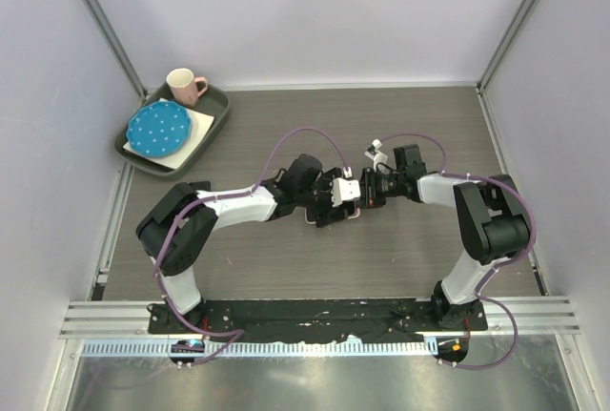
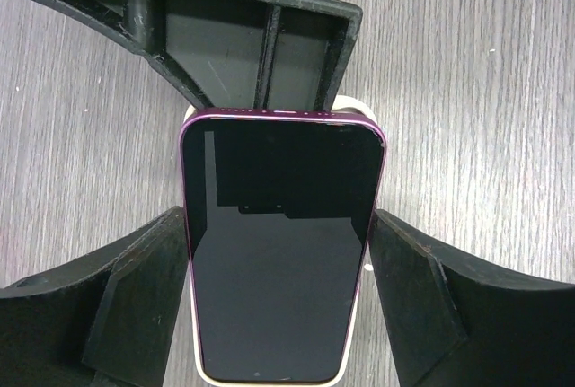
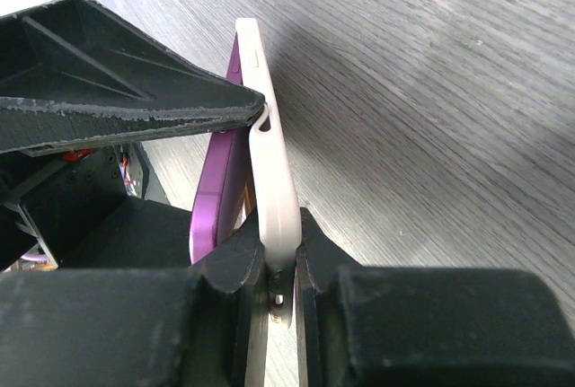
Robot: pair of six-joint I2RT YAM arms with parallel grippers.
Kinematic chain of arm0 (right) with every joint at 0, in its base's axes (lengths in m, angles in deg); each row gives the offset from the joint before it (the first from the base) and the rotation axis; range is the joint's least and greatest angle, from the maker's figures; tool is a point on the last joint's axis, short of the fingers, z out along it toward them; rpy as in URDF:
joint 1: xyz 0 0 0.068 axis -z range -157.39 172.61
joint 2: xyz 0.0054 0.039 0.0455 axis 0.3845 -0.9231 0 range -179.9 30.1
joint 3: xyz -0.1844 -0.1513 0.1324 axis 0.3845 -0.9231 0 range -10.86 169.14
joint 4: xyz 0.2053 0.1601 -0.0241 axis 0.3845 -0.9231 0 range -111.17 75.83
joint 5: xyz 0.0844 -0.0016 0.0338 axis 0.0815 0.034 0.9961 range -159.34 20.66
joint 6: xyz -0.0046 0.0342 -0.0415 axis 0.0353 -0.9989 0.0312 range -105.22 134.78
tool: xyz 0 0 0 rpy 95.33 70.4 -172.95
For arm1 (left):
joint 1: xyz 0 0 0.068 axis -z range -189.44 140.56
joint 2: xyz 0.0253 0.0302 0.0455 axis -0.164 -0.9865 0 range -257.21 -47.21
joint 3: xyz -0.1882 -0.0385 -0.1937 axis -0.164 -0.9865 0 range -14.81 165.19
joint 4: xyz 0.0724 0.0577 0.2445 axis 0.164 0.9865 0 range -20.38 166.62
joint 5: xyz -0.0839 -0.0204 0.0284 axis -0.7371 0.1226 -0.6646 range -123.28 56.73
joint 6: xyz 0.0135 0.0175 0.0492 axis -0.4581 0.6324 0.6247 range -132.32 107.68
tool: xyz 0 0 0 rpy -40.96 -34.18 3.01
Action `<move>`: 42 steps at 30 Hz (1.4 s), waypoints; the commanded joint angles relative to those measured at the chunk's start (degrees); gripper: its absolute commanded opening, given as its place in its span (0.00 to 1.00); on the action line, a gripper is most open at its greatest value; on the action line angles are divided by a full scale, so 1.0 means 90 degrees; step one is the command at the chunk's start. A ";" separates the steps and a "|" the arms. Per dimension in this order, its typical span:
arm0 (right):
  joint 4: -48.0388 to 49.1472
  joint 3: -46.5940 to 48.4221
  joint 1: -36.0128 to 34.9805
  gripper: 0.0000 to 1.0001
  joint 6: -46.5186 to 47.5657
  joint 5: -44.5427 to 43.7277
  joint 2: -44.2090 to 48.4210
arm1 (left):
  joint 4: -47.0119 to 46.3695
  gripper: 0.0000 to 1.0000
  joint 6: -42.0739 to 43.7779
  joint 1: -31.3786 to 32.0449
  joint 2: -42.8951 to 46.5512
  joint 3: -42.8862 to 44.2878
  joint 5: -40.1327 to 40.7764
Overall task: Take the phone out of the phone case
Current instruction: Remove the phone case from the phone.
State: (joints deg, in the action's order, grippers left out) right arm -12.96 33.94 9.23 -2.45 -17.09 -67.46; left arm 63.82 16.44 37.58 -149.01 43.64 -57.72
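**Phone partly parted from case, middle of counter (image 1: 286, 273)**

Left fingers (image 2: 135, 297) clamped the phone (image 2: 278, 252) by its long sides, screen dark. Only the right wrist view showed the right fingers (image 3: 229, 266) closed on the cream case (image 3: 269, 162) edge, with the purple phone gapped from it.

1. Soft, even light falls from overhead. The table (image 1: 286, 268) is bright, with only faint shadows under the arms.
2. The phone (image 2: 280, 252) screen mirrors dark shapes, without harsh glare.
3. At the right wrist, the phone case (image 3: 269, 162) throws a broad soft shadow, and the nearest foreground blurs.
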 commanded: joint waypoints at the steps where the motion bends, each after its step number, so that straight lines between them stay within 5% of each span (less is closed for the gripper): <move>1: 0.0393 0.0247 -0.0055 0.01 -0.0028 0.0454 0.0224 | 0.0029 0.78 -0.0109 0.0097 -0.0222 0.0009 -0.0106; 9: 0.0266 0.0257 -0.0046 0.01 0.0147 0.0289 0.0283 | 0.0137 0.37 -0.0099 0.0097 -0.0242 0.0116 -0.0106; 11: 0.0207 0.0276 -0.0036 0.01 0.0186 0.0191 0.0283 | 0.0195 0.10 -0.0060 0.0097 -0.0213 0.0116 -0.0096; 12: 0.0178 0.0296 -0.0026 0.01 0.0244 0.0171 0.0283 | 0.0225 0.08 -0.0089 0.0088 -0.0193 0.0136 -0.0057; 21: 0.0109 0.0335 0.0071 0.01 0.0284 0.0035 0.0351 | 0.0215 0.00 -0.0314 0.0087 0.0178 0.0087 -0.0086; 42: -0.0027 0.0335 0.0374 0.01 0.0499 -0.0385 0.0352 | 0.0322 0.00 -0.1299 -0.0098 0.0832 0.0311 -0.0682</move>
State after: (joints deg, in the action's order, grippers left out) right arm -16.28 34.57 10.69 -0.57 -16.28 -66.89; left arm 65.61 10.10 37.52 -146.63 44.04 -58.42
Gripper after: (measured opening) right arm 0.172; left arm 0.743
